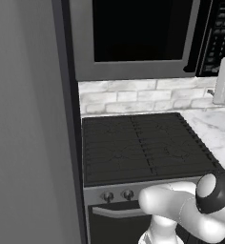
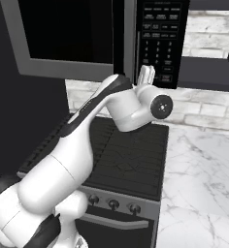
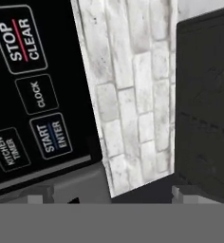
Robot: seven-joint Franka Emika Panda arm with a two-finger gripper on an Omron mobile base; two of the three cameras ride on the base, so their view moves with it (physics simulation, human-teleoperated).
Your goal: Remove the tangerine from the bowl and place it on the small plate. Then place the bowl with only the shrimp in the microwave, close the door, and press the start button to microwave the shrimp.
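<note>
Currently I am seeing the gripper (image 2: pixel 146 72) hovering at the microwave (image 2: pixel 87 38) keypad (image 2: pixel 157 34), START button (image 3: pixel 52 136) close ahead, door (image 1: pixel 133 35) sitting closed above the stove (image 1: pixel 143 145); finger opening I cannot tell.

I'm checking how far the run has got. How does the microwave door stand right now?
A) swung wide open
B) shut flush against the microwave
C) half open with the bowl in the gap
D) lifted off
B: the door lies flat across the microwave front beside the keypad, its dark window hiding the interior.
</note>
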